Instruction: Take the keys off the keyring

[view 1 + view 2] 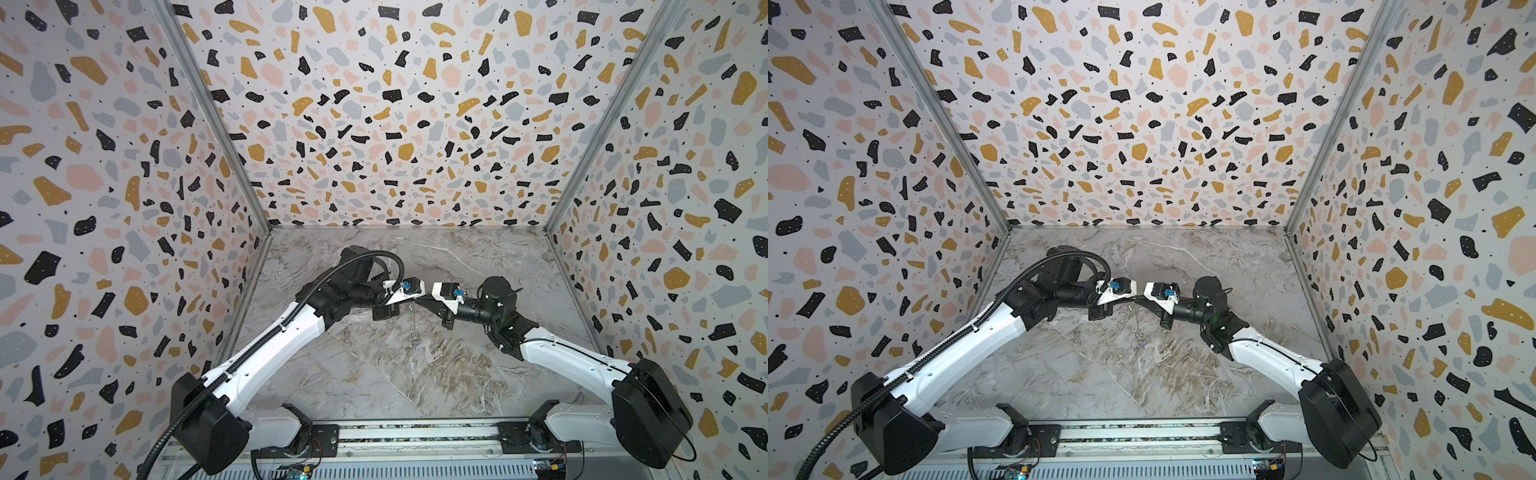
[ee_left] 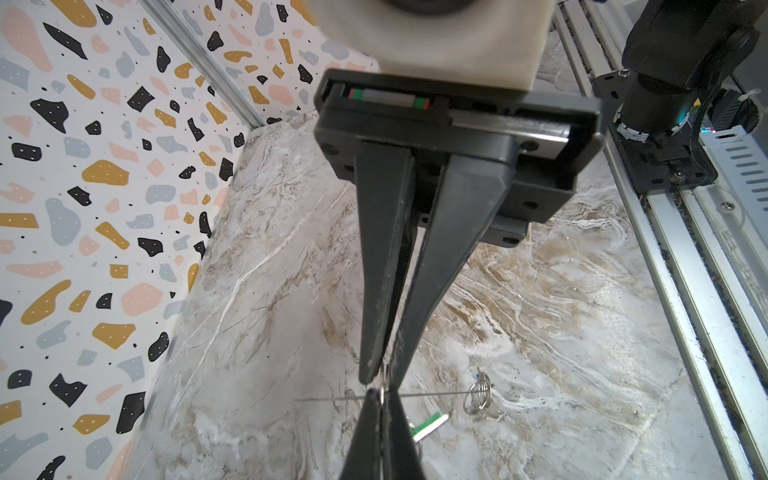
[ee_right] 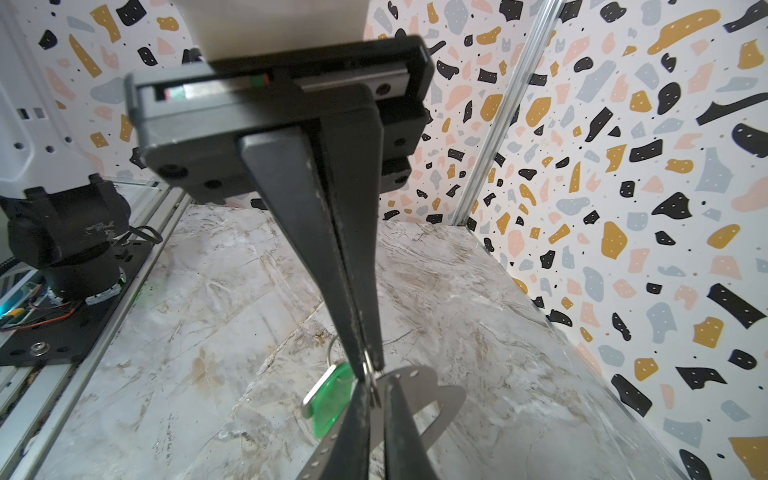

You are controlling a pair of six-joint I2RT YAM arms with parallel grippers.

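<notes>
Tan flat keyring plate (image 3: 440,395) and green plastic key tag (image 3: 330,395) show broadside in right wrist view; in both top views, a thin line at 6 o'clock of tips. Left gripper (image 2: 380,374), right gripper (image 3: 368,369) clamp its corner.

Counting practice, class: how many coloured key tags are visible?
2: green tag beside the closed jaws; blue tag, barely visible, at the far end of the keyring. Others may be hidden.
</notes>
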